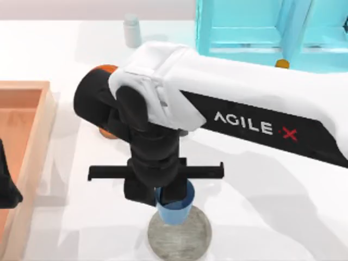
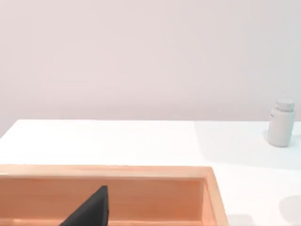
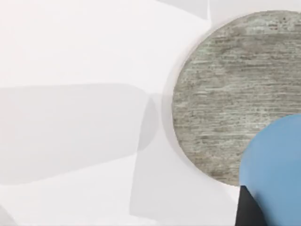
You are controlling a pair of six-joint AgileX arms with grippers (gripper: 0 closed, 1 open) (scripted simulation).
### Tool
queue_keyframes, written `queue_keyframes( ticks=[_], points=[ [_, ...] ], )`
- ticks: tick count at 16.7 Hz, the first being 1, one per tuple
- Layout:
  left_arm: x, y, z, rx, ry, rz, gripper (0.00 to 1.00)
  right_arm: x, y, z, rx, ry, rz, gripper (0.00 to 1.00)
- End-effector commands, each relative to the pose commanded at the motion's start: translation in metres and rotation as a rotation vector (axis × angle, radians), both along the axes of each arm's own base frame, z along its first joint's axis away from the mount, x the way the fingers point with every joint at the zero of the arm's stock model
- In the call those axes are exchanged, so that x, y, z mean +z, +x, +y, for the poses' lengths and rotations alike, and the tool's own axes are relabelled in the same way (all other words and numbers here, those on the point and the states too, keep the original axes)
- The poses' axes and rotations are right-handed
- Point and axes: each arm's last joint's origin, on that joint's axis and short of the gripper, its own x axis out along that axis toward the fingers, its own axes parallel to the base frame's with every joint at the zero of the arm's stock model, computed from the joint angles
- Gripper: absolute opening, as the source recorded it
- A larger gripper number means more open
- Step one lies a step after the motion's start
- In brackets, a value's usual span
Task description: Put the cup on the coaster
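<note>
Over the bench's near edge, our right gripper [image 1: 173,198] grips the cup [image 1: 175,209] above the coaster [image 1: 179,235] | we should centre it, lower upright, then release | farther left, our left gripper [image 1: 8,190] idles at the wooden tray [image 1: 32,89], fingers unclear.

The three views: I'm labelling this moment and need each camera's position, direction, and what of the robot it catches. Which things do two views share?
Top view: above the table, looking down on the right arm, its right gripper holding the cup over the coaster.
Left wrist view: low by the wooden tray, facing across the table to a white bottle; a dark fingertip shows.
Right wrist view: on the right arm, looking down at coaster and cup.
Shared: top and right wrist share cup and coaster; top and left wrist share tray and bottle.
</note>
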Motion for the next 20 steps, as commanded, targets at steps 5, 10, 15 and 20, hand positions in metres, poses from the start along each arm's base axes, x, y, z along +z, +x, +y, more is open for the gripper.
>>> queue_keyframes(
  ticks=[5, 10, 15, 20],
  points=[
    [0.0, 0.0, 0.0, 0.0, 0.0, 0.0, 1.0, -0.02, 0.002, -0.003, -0.004, -0.002, -0.001, 0.0],
    [0.0, 0.0, 0.0, 0.0, 0.0, 0.0, 1.0, -0.063, -0.001, -0.008, 0.0, 0.0, 0.0, 0.0],
    [0.0, 0.0, 0.0, 0.0, 0.0, 0.0, 1.0, -0.064, -0.001, -0.009, 0.0, 0.0, 0.0, 0.08],
    [0.0, 0.0, 0.0, 0.0, 0.0, 0.0, 1.0, -0.064, -0.001, -0.009, 0.0, 0.0, 0.0, 0.45]
  ],
)
